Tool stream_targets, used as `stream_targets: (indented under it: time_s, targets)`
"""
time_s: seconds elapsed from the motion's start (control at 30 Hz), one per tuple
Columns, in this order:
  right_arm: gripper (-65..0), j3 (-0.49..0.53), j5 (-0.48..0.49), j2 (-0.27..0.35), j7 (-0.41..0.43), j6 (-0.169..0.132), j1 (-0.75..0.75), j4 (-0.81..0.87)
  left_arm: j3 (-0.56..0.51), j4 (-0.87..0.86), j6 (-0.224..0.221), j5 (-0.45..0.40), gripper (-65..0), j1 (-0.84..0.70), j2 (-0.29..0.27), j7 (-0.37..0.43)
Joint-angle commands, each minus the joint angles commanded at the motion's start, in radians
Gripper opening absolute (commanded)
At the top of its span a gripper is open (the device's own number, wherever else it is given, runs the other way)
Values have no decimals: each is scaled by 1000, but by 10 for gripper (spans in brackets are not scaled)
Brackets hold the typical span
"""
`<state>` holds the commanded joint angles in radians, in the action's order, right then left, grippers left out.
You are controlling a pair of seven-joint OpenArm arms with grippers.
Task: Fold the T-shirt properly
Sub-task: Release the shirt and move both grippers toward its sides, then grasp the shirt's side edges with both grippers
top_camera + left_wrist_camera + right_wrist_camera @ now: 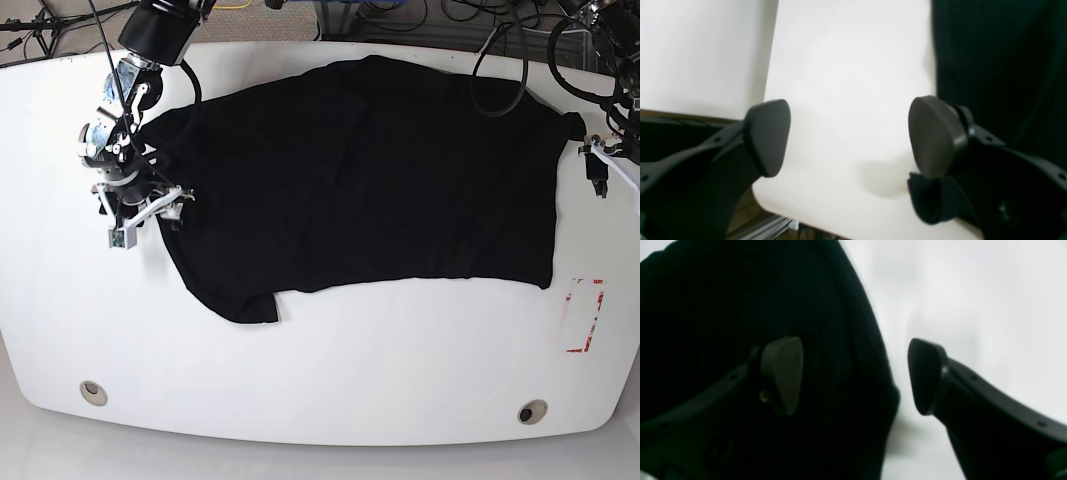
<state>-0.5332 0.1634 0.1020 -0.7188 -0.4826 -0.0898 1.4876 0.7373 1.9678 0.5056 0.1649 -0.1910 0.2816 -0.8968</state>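
There are one shirt (380, 190), one bench (330, 370), two robot arms (130, 130), and two round holes (93, 393) in the bench.

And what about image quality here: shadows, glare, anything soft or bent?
Left wrist view: the tabletop is nearly blown out, with soft shadows beside the T-shirt. Right wrist view: the shirt's edge looks soft, and its black cloth loses most detail. Base view: the table's front edge bows, likely lens distortion; the shirt reads as almost flat black.
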Motion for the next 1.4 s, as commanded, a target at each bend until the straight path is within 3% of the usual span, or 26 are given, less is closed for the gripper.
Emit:
stream_targets:
  time_s: [0.2,0.57,0.7,0.77,0.83,1.03,1.1,1.2,1.4]
  targets:
    - [-178,2,3,23,49,0,-41,-115,-3,0,-5,0,-103,5,0,0]
    - [-198,3,3,-2,61,-2,-52,-213,-3,-64,-6,0,-99,106,0,3]
    - [-347,3,2,-18,66,-2,-49,-219,-3,-153,-6,0,-97,186,2,3]
    - [-458,5,0,-32,63,-2,-48,-218,-3,-241,-6,0,-97,236,3,3]
    - [-506,17,0,-37,61,-2,-48,-218,-3,-308,-6,0,-97,276,3,5]
    - [-531,124,6,-35,61,-2,-28,-213,-15,-540,-8,0,-97,410,3,6]
    - [-566,137,6,-37,64,-2,-23,-192,-44,-623,-8,0,-97,450,5,23]
    - [-650,141,6,-40,61,0,-18,-169,-95,-709,-9,-5,-97,476,5,83]
    - [-650,163,0,-52,60,2,-18,-160,-201,-872,-9,-71,-97,523,-2,206]
